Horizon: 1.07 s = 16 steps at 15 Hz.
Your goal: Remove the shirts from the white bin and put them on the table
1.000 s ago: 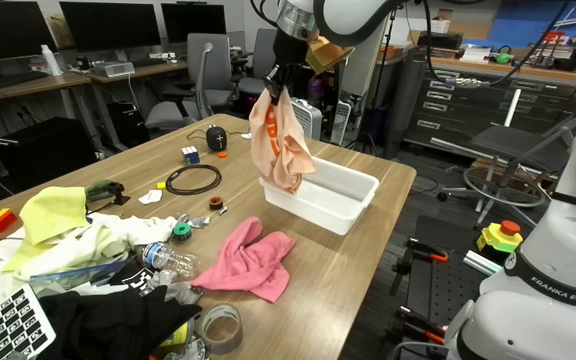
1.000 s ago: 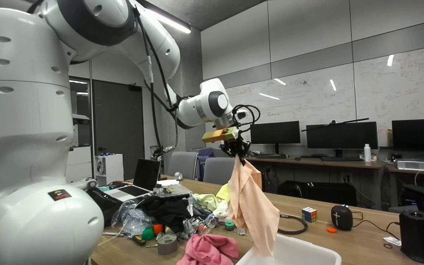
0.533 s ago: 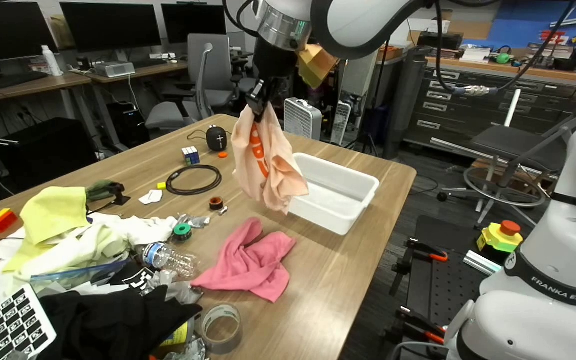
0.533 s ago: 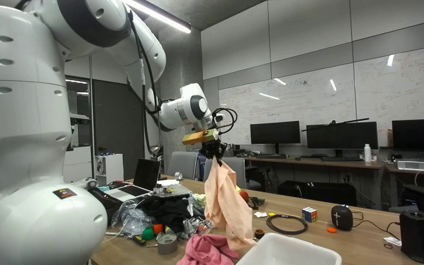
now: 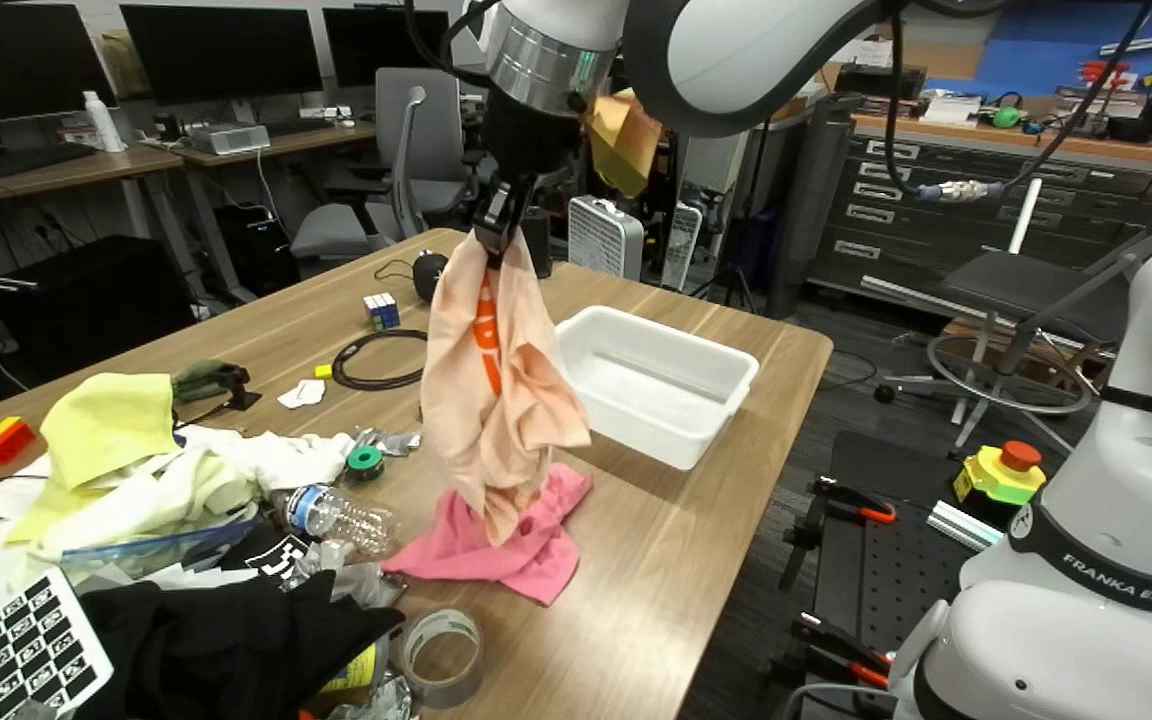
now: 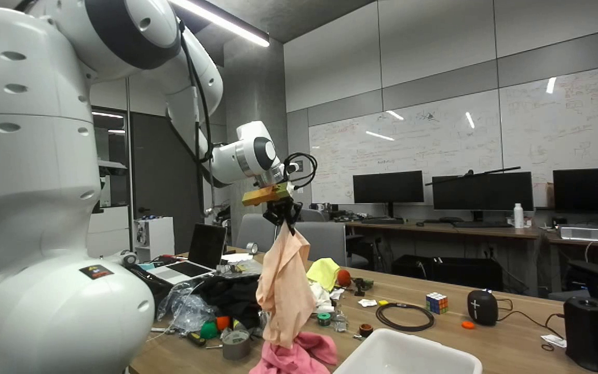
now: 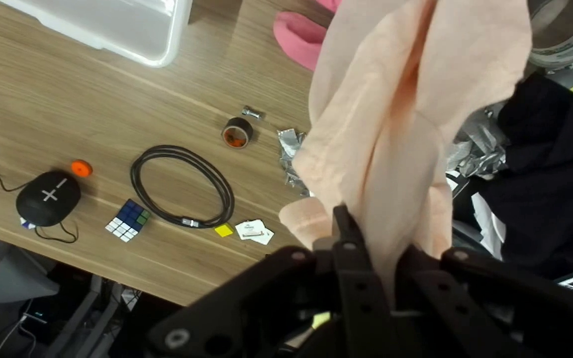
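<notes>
- The peach shirt [image 5: 506, 410] is suspended directly below the gripper [image 5: 493, 250], at 6 o'clock from it in both exterior views. It hangs in loose folds outside the white bin [image 5: 646, 435].
- The gripper is clamped on the upper end of the peach shirt. In the wrist view, fabric passes between the fingers [image 7: 350, 256] and spreads toward 12 o'clock.
- The pink shirt [image 5: 546, 560] lies crumpled on the table [image 5: 656, 560], at 6 o'clock from the peach shirt in both exterior views. The lower end of the peach shirt overlaps it in those views; contact between the two cannot be determined.
- The white bin stands upright on the table. Wrist view position: 10 o'clock from the gripper.
- The coiled cable [image 7: 140, 185] lies between 9 and 10 o'clock from the gripper in the wrist view.
- The black cloth [image 7: 550, 184] lies at 2 o'clock from the gripper in the wrist view.
- The puzzle cube [image 7: 128, 220] is at 9 o'clock from the gripper in the wrist view; the black speaker [image 7: 48, 198] is farther out, also at 9 o'clock.
- In an exterior view, the tape roll [image 5: 456, 690] is near the pink shirt, at 7 o'clock from it.
- In an exterior view, the yellow cloth [image 5: 121, 425] is well apart from the peach shirt, at 9 o'clock.
</notes>
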Tool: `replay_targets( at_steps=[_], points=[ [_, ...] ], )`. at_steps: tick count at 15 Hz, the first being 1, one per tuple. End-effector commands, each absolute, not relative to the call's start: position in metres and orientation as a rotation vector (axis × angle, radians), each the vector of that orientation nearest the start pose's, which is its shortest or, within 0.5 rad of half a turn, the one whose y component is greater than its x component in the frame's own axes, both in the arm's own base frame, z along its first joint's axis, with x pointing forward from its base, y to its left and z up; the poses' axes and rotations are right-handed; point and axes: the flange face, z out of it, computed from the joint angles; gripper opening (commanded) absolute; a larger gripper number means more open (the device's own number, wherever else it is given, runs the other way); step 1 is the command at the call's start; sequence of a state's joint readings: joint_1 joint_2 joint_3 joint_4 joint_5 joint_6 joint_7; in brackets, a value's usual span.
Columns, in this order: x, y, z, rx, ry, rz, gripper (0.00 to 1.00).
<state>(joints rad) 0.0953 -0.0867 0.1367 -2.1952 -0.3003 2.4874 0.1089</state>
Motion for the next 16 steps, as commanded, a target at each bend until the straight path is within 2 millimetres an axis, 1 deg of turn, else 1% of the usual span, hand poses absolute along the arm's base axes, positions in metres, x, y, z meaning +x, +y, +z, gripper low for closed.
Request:
replay_targets(
  at_steps=[1, 3, 4, 6, 7, 9, 10, 13, 16],
  points=[
    [0.528, 0.126, 0.468, -3.201, -0.613, -0.663, 0.35],
    [0.529, 0.121, 0.467, -3.193, -0.630, -0.642, 0.51],
    [0.530, 0.117, 0.467, -3.189, -0.623, -0.632, 0.60],
    [0.529, 0.106, 0.466, -3.176, -0.611, -0.592, 0.73],
    [0.529, 0.099, 0.463, -3.170, -0.599, -0.556, 0.82],
    [0.527, 0.080, 0.458, -3.161, -0.511, -0.452, 0.95],
    [0.524, 0.066, 0.453, -3.154, -0.451, -0.390, 1.00],
    [0.510, 0.026, 0.440, -3.110, -0.297, -0.221, 1.00],
    [0.490, -0.012, 0.424, -3.098, -0.175, -0.083, 1.00]
  ],
)
